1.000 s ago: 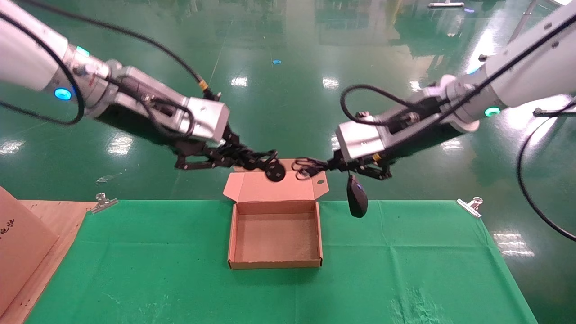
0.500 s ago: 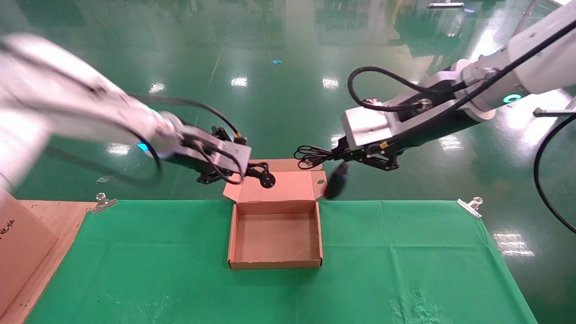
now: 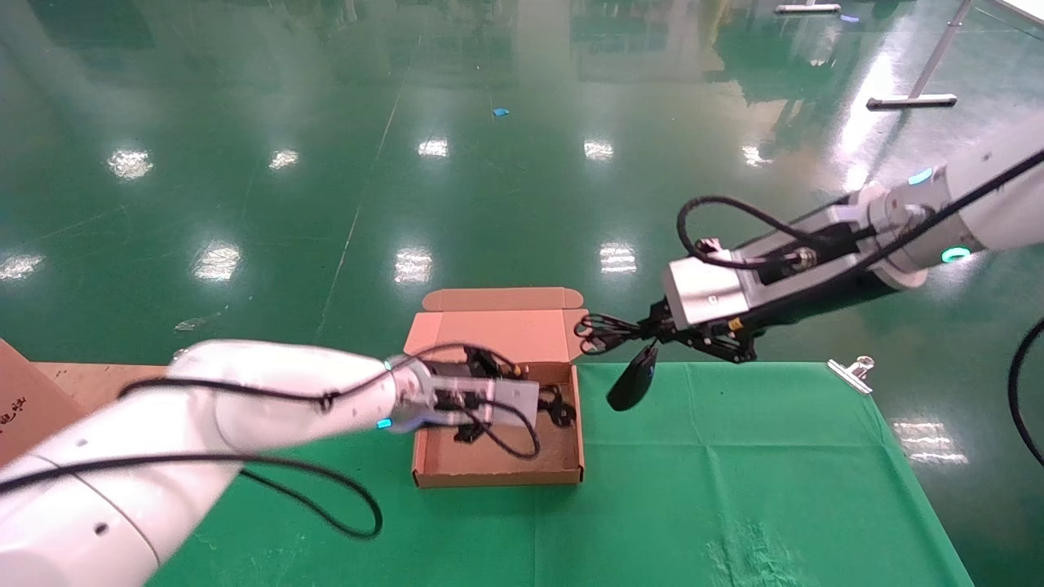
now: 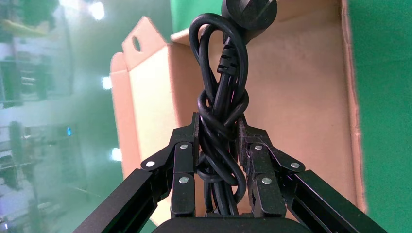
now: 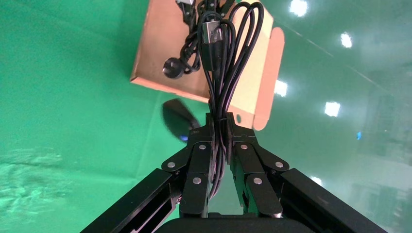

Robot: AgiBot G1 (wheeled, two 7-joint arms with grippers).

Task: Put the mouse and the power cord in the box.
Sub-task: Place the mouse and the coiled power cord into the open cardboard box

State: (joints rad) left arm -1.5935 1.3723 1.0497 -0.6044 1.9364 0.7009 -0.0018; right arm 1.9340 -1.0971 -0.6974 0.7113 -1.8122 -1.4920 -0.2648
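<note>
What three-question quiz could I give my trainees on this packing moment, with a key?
1. True or false: the left gripper is shut on the power cord, held over the open box.
2. Multiple choice: relative to the box, the mouse hangs: A. inside it; B. beside its right wall, over the green cloth; C. behind its lid.
3. Fill in: the right gripper does not clamp the mouse's body but its looped ____.

Key: 1. True. 2. B. 3. cable.
</note>
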